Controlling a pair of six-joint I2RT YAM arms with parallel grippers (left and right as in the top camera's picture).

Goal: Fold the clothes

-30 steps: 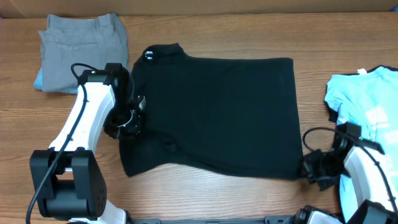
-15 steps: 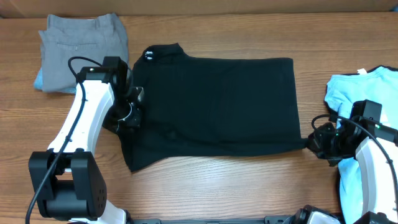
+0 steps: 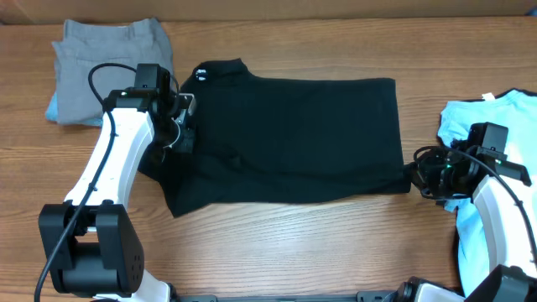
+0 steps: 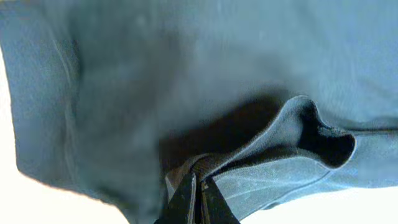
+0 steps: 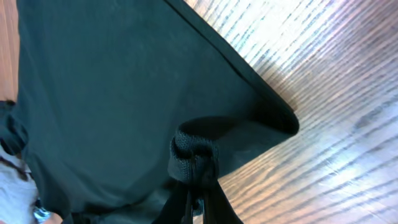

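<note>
1. Black T-shirt (image 3: 294, 138) lay across the middle of the wooden table (image 3: 294, 252), its near edge held up by both grippers, its white neck label (image 3: 200, 75) at the upper left.
2. I saw my left gripper (image 3: 183, 134) at the shirt's left edge, just below the collar. In the wrist view its fingers (image 4: 184, 202) were pinched together on a raised fold of the black cloth.
3. My right gripper (image 3: 417, 178) sat at the shirt's lower right corner, clamped on a bunched bit of hem.
4. Folded grey trousers (image 3: 113, 67) lay at the far left. A light blue T-shirt (image 3: 495, 134) lay at the right edge, apart from the black one.
</note>
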